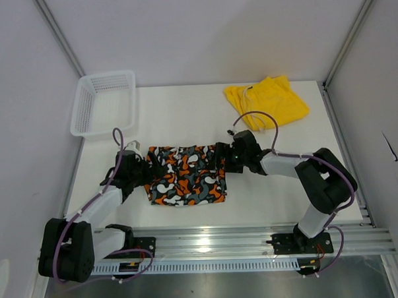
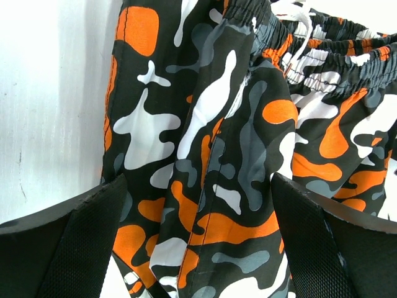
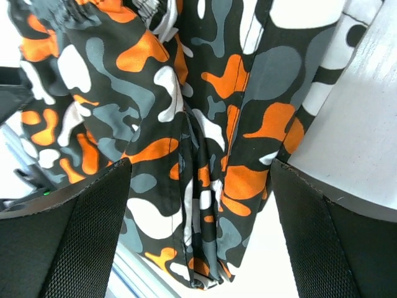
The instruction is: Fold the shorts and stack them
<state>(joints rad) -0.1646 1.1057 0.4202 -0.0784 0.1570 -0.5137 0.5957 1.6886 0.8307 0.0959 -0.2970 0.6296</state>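
Black, mesh-faced finger pads [image 2: 74,248] fill the lower corners of both wrist views. In each view the two pads stand wide apart with nothing nipped between them. The left gripper [image 2: 197,186] and the right gripper [image 3: 200,171] are both spread, low over cloth rather than clamped on it; whether the pads brush the fabric cannot be told.

Just beyond the pads lies the patterned pair of shorts [image 1: 185,176], thin fabric blotched in orange, white, black and grey-teal. It is doubled into a rough rectangle at lower centre of the overhead view, flat on the white table [image 1: 178,117]. The left gripper is at the rectangle's left edge and the right gripper at its upper right corner, so the cloth spans the gap between them. A gathered elastic waistband [image 2: 322,56] shows at upper right of the left wrist view.

This fabric looks light, limp and likely to slide. Lifted at one point, it would probably sag and spill its fold. The surer hold is at two edges at once, pinching through every layer, where a seam or the waistband gives some body.

Farther back, at upper right of the overhead view, the plain bright yellow shorts [image 1: 266,103] lie crumpled, well apart from both grippers. A white plastic mesh basket [image 1: 104,101] sits at upper left.
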